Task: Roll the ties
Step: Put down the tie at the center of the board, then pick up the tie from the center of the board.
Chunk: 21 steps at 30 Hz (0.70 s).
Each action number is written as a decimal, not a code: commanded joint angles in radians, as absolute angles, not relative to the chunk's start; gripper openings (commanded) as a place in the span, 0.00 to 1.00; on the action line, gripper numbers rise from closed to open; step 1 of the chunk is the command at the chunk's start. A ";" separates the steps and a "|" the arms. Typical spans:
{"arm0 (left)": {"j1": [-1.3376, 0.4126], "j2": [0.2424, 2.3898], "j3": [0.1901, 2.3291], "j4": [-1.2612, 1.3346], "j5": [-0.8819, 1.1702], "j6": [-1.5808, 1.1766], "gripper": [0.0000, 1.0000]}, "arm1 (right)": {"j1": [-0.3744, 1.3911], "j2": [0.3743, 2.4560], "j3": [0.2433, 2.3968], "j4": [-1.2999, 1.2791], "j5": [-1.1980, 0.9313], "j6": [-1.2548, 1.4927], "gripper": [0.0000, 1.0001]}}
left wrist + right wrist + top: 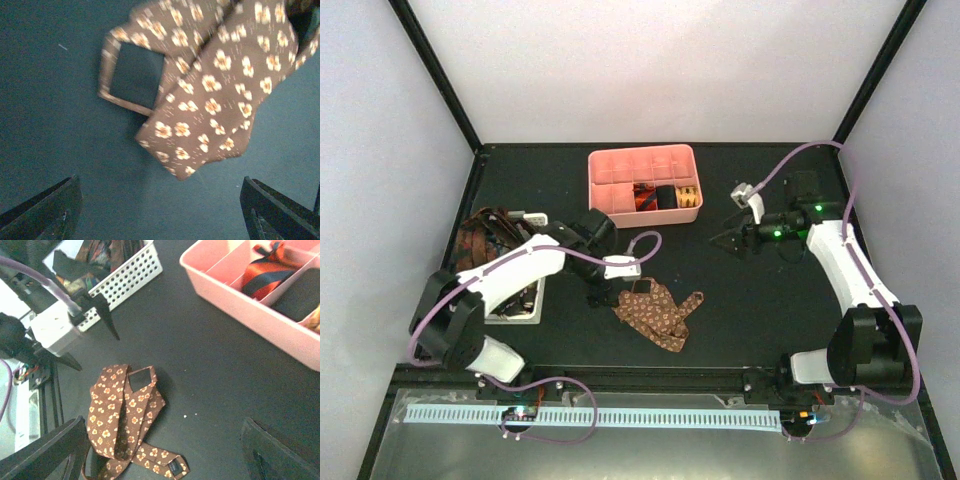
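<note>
A brown tie (658, 310) with small orange flowers lies crumpled on the black table, folded over itself. It also shows in the left wrist view (210, 90) and the right wrist view (125, 420). My left gripper (598, 296) is open and empty, just left of the tie; its fingertips (50, 210) frame bare table below the tie's wide end. My right gripper (732, 240) is open and empty, well right of the tie. Rolled ties, one red-orange and black (265, 272), sit in the pink tray (620, 185). More ties (480, 235) fill the white basket.
The white slotted basket (525, 312) stands at the left under my left arm, and shows in the right wrist view (125, 280). The pink tray's rim (240, 302) is at the back centre. A slotted white rail (650, 415) runs along the near edge.
</note>
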<state>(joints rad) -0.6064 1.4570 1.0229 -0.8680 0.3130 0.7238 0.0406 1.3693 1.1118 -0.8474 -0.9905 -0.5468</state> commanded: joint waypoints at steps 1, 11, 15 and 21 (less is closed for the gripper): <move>-0.622 1.512 0.992 -0.755 0.359 0.750 0.88 | 0.084 1.390 1.098 -0.846 -0.938 -0.576 0.86; -0.733 1.646 0.962 -0.684 0.327 0.742 0.99 | 0.083 1.409 1.100 -0.850 -0.945 -0.560 0.84; -0.743 1.637 0.938 -0.650 0.316 0.715 0.99 | 0.083 1.410 1.101 -0.846 -0.947 -0.554 0.84; -0.745 1.598 0.902 -0.643 0.345 0.719 0.75 | 0.082 1.416 1.103 -0.834 -0.949 -0.546 0.82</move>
